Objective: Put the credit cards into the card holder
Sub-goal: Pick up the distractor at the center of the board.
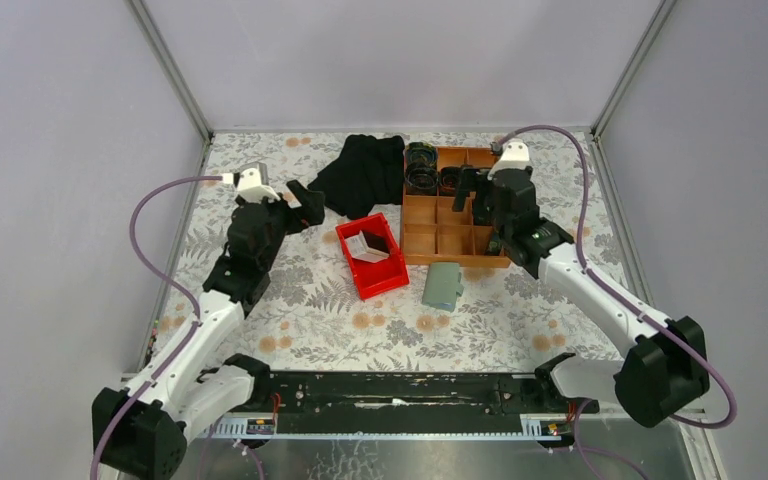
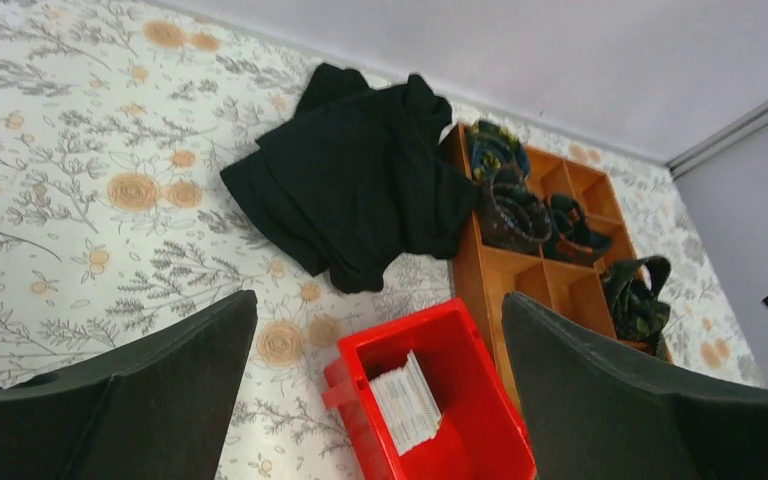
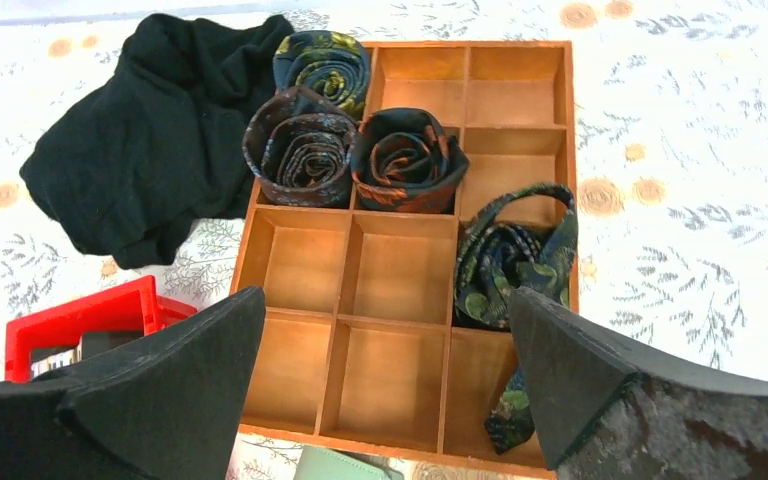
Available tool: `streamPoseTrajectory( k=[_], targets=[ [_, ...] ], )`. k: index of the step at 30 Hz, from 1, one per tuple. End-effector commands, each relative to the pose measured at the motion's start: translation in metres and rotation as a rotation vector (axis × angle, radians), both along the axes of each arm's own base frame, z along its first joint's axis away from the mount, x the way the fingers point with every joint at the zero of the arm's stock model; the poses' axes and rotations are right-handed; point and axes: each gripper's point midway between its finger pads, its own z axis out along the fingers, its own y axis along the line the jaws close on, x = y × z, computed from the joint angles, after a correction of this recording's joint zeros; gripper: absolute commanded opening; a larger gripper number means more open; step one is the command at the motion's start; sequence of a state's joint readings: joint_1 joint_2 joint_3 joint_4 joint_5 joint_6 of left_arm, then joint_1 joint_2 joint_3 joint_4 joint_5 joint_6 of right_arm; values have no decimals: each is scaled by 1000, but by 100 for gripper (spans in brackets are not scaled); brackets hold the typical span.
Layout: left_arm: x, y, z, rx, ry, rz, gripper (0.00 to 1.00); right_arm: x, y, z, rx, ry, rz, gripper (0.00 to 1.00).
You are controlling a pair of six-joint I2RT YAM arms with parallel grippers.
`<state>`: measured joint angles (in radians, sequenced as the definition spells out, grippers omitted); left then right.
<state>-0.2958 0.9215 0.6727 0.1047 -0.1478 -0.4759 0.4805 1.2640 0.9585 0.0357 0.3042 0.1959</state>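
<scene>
left gripper [image 2: 378,305] hangs open, fingers well apart, nothing between them, angled down toward the red bin [image 2: 465,430]. the credit cards [image 2: 407,403] sit inside that bin as a small pale stack leaning off the floor; how many are in it i can't tell from here. right gripper [image 3: 385,295] is also spread and empty, hovering over the right-hand compartments of the orange tray [image 3: 305,265], which holds rolled ties and is no part of this job. the card holder [image 1: 443,286] lies flat on the table [image 2: 80,190], just beside the bin's right wall and in front of the tray; it looks folded shut, though the snap is too small to read. black cloth [image 2: 360,175] is heaped behind the bin, apart from everything i need. judgement: the step in hand is fetching a card with my left. to do it well, come down inside the bin walls with the fingers lined across the stack's short side, pinch the raised edge of the top card rather than scrape at the floor, and lift straight up so the card clears the rim. meanwhile the right should drop back off the tray toward the holder, since it likely needs opening and steadying before any card can slide into a slot.
</scene>
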Motion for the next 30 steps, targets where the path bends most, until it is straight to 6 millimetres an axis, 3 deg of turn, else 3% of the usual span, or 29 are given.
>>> streamPoseTrajectory(
  k=[1, 5, 9, 19, 30],
  targets=[
    [0, -1, -3, 88, 51, 30, 100, -9, -2, 12, 126, -40, -27, 99],
    [-8, -15, -8, 109, 97, -1, 100, -13, 22, -6, 129, 101, 83, 77],
    [-21, -29, -19, 117, 146, -27, 100, -21, 35, -47, 103, 317, 103, 63],
    [-40, -44, -40, 106, 204, -72, 100, -40, 66, -104, 61, 485, 172, 59],
    [-45, -49, -32, 93, 196, -97, 100, -23, 75, -142, -9, 560, 98, 52]
  ],
)
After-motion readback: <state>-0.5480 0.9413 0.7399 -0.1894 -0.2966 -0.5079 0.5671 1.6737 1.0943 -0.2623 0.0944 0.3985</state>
